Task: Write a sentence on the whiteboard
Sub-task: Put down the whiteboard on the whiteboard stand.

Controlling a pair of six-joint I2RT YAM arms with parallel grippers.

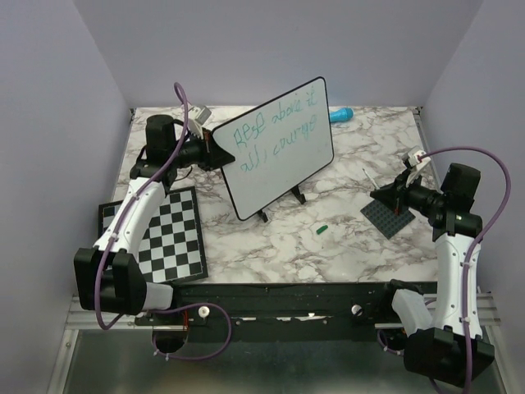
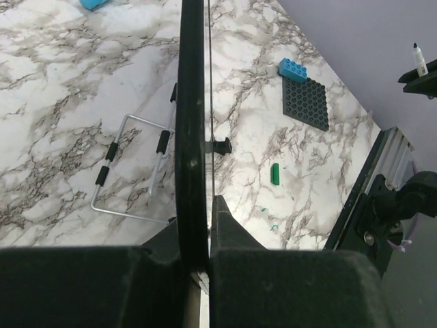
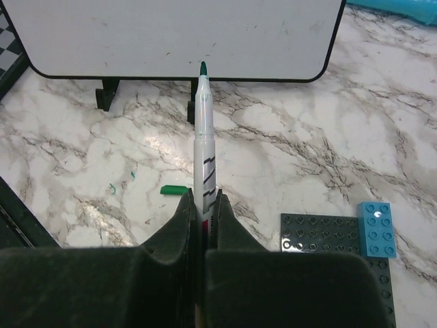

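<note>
Pinching the black rim of the whiteboard [image 1: 279, 176] with the left end effector [image 1: 215, 153], one finger on each side of the edge. Standing up on small black feet toward the back middle of the tabletop [image 1: 271, 254], turned at a slant. On its white face, the sentence [image 1: 248, 131]: two lines of thin green loopy writing, across most of the board.

Squeezing a marker [image 3: 203, 137] with the right end effector [image 3: 203, 205], fingers pressed tight on its white body, bare green tip pointing toward the board. Held over the right side of the tabletop, well apart from the board.

Lying on the tabletop in front of the board, a small green cap [image 1: 321, 229]. Under the right end effector, a dark grey studded plate [image 3: 321, 232] with a blue brick [image 3: 377, 229] on one end. On the near left, a black-and-white checkerboard [image 1: 164, 234]. Behind the board, a bent wire stand [image 2: 130, 164] lying flat. Near the back wall, a blue thing [image 1: 341, 114], too small to name.
</note>
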